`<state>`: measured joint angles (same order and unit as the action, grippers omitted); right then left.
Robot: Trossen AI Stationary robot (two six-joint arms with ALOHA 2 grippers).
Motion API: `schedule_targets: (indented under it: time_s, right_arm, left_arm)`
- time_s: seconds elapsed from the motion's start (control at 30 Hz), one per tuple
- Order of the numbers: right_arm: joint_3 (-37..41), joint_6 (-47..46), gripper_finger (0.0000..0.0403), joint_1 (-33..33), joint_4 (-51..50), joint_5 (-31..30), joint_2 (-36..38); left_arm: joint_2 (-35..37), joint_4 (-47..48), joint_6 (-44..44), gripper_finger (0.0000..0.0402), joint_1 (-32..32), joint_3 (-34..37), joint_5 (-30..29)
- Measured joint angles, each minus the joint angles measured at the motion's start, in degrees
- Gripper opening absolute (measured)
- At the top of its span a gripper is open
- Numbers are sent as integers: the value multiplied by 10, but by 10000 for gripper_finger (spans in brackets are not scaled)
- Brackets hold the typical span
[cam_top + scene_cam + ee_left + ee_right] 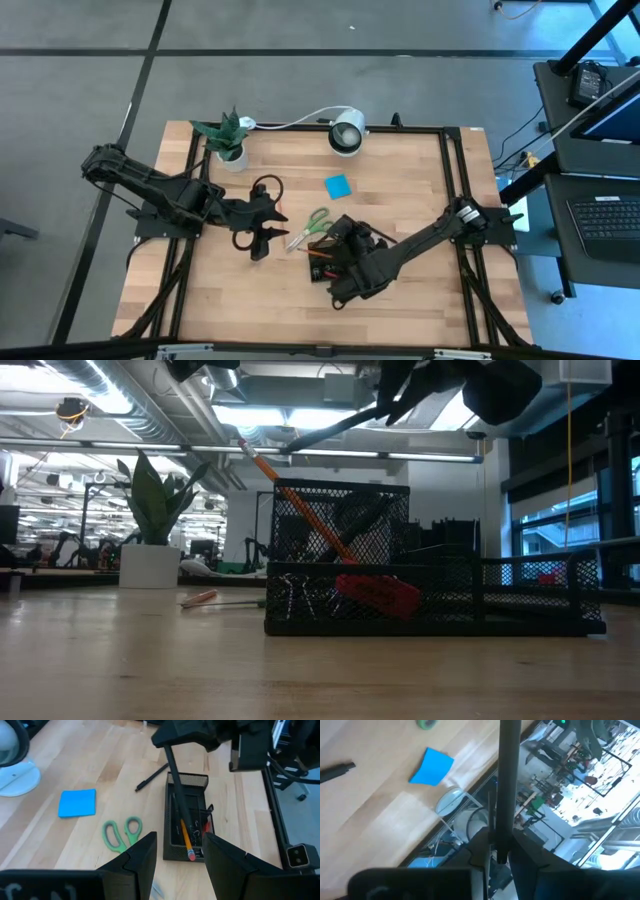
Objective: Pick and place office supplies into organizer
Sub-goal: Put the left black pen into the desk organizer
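The black mesh organizer (169,820) stands near the table's middle. An orange pencil (186,840) leans in it and a red piece (378,595) lies inside. My right gripper (499,857) hovers over it, shut on a black pen (176,780). Green-handled scissors (121,832), a blue sticky-note pad (77,802) and another black pen (150,777) lie flat on the wood. My left gripper (180,855) hangs open to the left of the organizer (322,270), beside the scissors (310,228), with nothing between its fingers. My right gripper pinches the black pen near one end (501,837) between its two fingers. The pen runs crosswise to the fingers and out to one side. It is lifted clear and slants over the organizer, its free end (282,450) above the tall compartment, close to the pencil's top.
A white round lamp (347,135) and a potted green plant (225,140) stand at the table's far edge, with a white cable between them. Bare wood lies along the near edge and far right. A side desk with a laptop (605,215) stands off the table's right.
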<state>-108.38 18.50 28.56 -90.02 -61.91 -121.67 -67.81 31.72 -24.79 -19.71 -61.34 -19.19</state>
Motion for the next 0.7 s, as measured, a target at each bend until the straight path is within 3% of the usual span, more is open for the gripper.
schedule_targets:
  time_s: [0.7]
  right_arm:
    - [0, 103, 55, 12, 0, 16, -42]
  left_arm:
    - [0, -2, -1, 152, 0, 0, -43]
